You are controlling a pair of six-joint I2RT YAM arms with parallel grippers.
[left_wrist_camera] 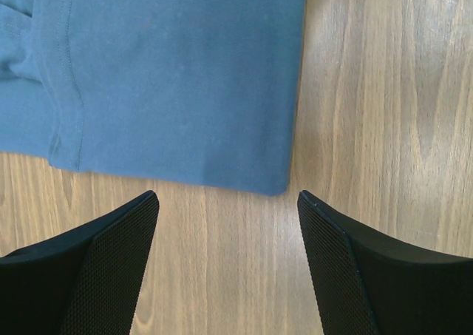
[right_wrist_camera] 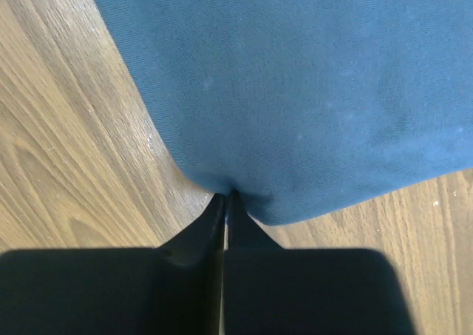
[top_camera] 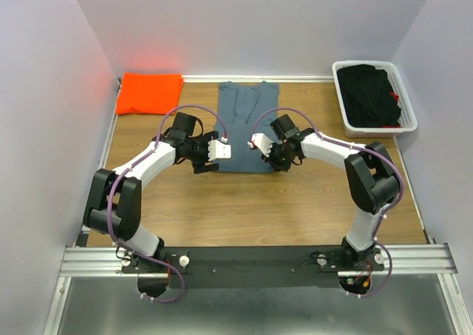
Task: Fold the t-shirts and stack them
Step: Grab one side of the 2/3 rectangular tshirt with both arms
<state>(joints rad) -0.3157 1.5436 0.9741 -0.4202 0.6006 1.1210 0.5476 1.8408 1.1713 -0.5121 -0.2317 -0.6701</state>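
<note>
Far left, back corner of the counter (top_camera: 222, 209): orange t-shirt (top_camera: 150, 92), folded into a flat rectangle, well apart from both my arms. My left tool (left_wrist_camera: 228, 196) is spread wide and grips nothing. Its two fingers (left_wrist_camera: 122, 246) sit over bare wood, and the near left corner of the blue-grey t-shirt (top_camera: 247, 113) lies just ahead, between the tips and not touching them. That shirt lies mid-counter, folded into a long narrow strip running away from me, neckline at the far end. My right tool (right_wrist_camera: 225, 200) is at the shirt's near right corner, fingers pressed together with the cloth edge pinched between them, and the fabric puckers there. Far right: white basket (top_camera: 409, 98) holding dark clothes (top_camera: 369, 95).
</note>
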